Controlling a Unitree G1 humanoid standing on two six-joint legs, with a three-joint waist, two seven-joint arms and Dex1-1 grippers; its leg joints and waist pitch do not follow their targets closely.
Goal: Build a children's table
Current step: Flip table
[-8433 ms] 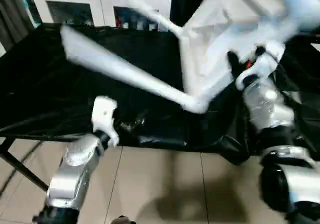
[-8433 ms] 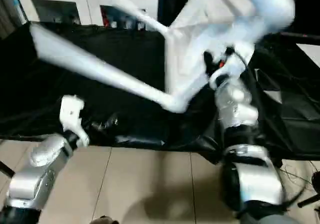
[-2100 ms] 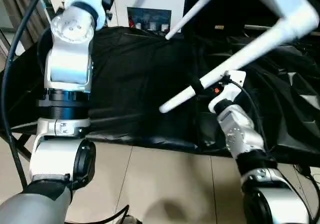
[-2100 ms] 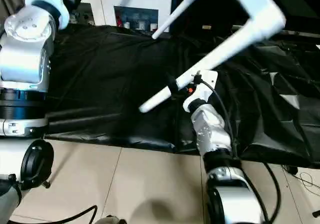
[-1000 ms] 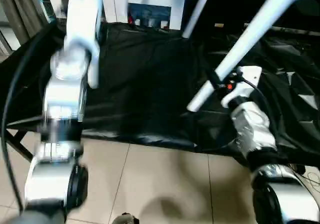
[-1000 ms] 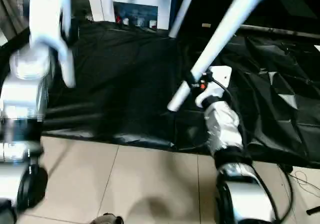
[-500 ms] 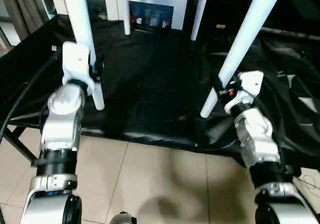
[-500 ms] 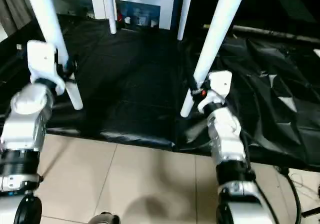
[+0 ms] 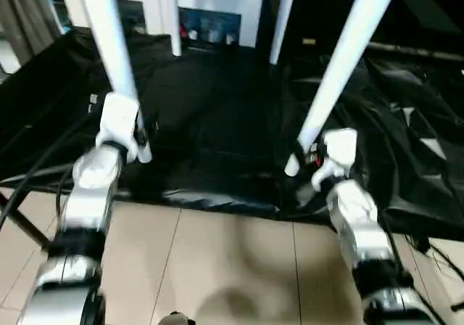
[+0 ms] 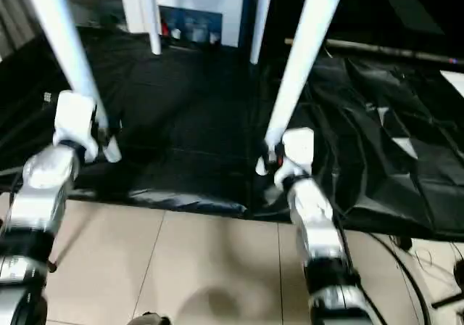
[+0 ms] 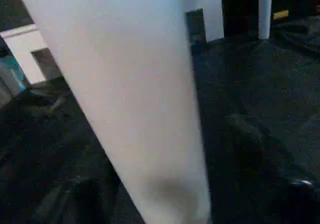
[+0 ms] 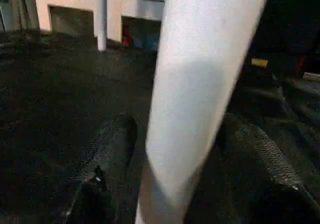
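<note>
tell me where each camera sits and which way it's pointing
Left eye and right eye views: on the head, looking forward and down over both silver forearms at four white table legs standing on the black-draped work table.
Left wrist view: along the left pincer at the near-left leg.
Right wrist view: between its two black fingers at the near-right leg.
Shared: white cabinet.

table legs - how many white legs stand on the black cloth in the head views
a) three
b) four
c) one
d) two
b) four: two near legs, the left near leg by the left gripper and the right near leg by the right gripper, plus two far legs, all reaching down to the black cloth.
</note>
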